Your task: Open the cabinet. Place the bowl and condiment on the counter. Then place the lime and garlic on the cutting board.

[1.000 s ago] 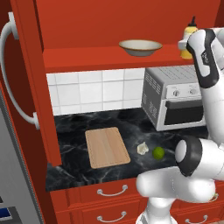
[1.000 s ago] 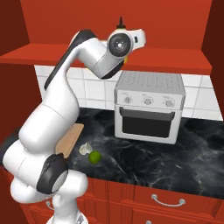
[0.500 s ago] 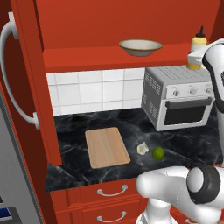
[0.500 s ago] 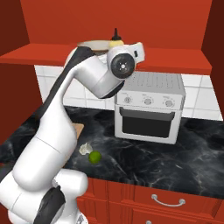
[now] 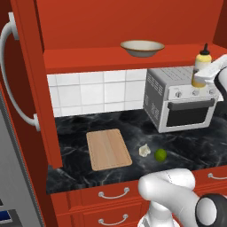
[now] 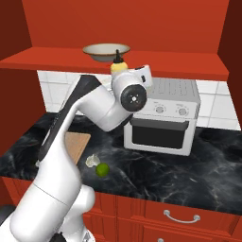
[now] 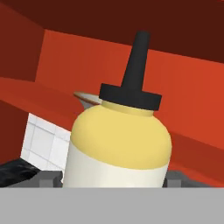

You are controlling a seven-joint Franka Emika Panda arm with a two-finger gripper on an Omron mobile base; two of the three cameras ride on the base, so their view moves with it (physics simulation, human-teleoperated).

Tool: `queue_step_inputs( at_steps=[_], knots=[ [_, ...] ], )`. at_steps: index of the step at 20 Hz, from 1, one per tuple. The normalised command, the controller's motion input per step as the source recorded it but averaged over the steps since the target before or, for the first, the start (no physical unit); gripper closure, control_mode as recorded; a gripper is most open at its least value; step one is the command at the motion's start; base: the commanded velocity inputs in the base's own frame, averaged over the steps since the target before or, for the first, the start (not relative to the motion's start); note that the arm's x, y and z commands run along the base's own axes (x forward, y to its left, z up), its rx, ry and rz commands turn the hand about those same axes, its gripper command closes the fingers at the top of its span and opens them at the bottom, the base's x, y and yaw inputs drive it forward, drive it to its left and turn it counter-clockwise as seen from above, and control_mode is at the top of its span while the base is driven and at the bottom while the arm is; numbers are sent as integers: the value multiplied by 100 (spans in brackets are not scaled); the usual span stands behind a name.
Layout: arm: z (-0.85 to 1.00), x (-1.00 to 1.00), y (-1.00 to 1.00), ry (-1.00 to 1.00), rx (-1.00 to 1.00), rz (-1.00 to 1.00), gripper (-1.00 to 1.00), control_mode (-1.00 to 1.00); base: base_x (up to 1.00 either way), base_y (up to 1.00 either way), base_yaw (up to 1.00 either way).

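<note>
The cabinet (image 5: 111, 22) stands open, its door (image 5: 29, 66) swung out to the left. On its shelf sits the cream bowl (image 5: 142, 47) (image 6: 106, 51). My gripper (image 5: 201, 76) (image 6: 125, 74) is shut on the yellow condiment (image 5: 203, 60) (image 6: 118, 67) (image 7: 120, 144), holding it upright in the air in front of the shelf edge, above the toaster oven. On the black counter (image 5: 195, 146) the garlic (image 5: 144, 150) (image 6: 92, 161) and the lime (image 5: 160, 154) (image 6: 102, 169) lie side by side, just right of the cutting board (image 5: 108, 149) (image 6: 75, 141).
A silver toaster oven (image 5: 181, 99) (image 6: 160, 118) stands on the counter under the shelf's right part. The open door's long curved handle (image 5: 13, 84) juts out at the left. Red drawers (image 5: 111, 199) run below the counter's front edge.
The gripper has come down and out from the shelf with the condiment in it. The bowl, lime, garlic and board have not moved.
</note>
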Motion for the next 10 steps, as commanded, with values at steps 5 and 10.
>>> queue_step_inputs(
  at_steps=[5, 10],
  knots=[
    [-30, -8, 4, 0, -3, 3, 100, -100, 0, 0, 0],
    [-43, -6, 1, 1, -2, 0, 100, -100, 0, 0, 0]
  ],
)
